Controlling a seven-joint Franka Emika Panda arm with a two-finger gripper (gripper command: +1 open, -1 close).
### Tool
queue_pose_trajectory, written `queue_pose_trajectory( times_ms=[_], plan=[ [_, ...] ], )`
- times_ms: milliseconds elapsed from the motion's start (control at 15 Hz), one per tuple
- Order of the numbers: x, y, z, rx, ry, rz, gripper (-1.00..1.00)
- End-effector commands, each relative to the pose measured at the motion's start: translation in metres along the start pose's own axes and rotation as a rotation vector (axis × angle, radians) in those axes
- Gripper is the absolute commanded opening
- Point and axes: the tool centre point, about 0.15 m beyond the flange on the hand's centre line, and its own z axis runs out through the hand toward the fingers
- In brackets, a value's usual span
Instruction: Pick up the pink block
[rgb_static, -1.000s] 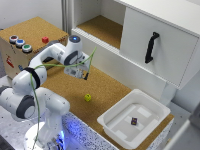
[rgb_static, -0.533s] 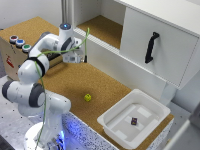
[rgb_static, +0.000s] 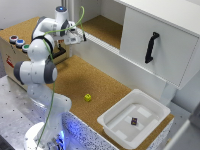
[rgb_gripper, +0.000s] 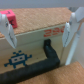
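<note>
The pink block (rgb_gripper: 8, 19) shows only in the wrist view, blurred, resting on the cork surface beside the top of one finger (rgb_gripper: 11, 37). I cannot make it out in the exterior view. My gripper (rgb_static: 76, 36) hangs at the back of the exterior view's left, near the wooden box (rgb_static: 17, 52). In the wrist view the gripper (rgb_gripper: 41, 50) is open and empty, with its fingers wide apart. Between them lie the box face with a blue pixel logo (rgb_gripper: 18, 58) and a black bar (rgb_gripper: 47, 54).
A small yellow block (rgb_static: 87, 97) lies on the cork table (rgb_static: 105, 85). A white tray (rgb_static: 114, 125) at the exterior view's right front holds a small dark object (rgb_static: 134, 121). A white cabinet with a black handle (rgb_static: 150, 47) stands at the back right. Coloured buttons (rgb_static: 19, 42) line the front of the wooden box near its upper edge.
The arm has swung from over the middle of the table toward the back left of the exterior view, and the gripper now sits near the wooden box. It stays open.
</note>
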Motion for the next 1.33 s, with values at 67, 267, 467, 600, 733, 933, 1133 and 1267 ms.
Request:
queue_pose_trajectory(
  times_ms=[67, 267, 467, 600, 733, 933, 1133, 1267],
  plan=[
    [0.069, -0.018, -0.002, 0.087, -0.139, -0.294, 1.0],
    [0.081, -0.03, 0.0, 0.109, -0.138, -0.452, 1.0],
    [0.087, -0.046, 0.004, 0.14, -0.124, -0.568, 1.0],
    [0.094, -0.056, 0.007, 0.155, -0.112, -0.632, 1.0],
    [0.101, -0.062, 0.013, 0.158, -0.112, -0.662, 1.0],
    [0.11, -0.069, 0.022, 0.175, -0.117, -0.675, 1.0],
    [0.112, -0.079, 0.029, 0.181, -0.14, -0.681, 1.0],
    [0.113, -0.079, 0.037, 0.166, -0.158, -0.665, 1.0]
  ],
)
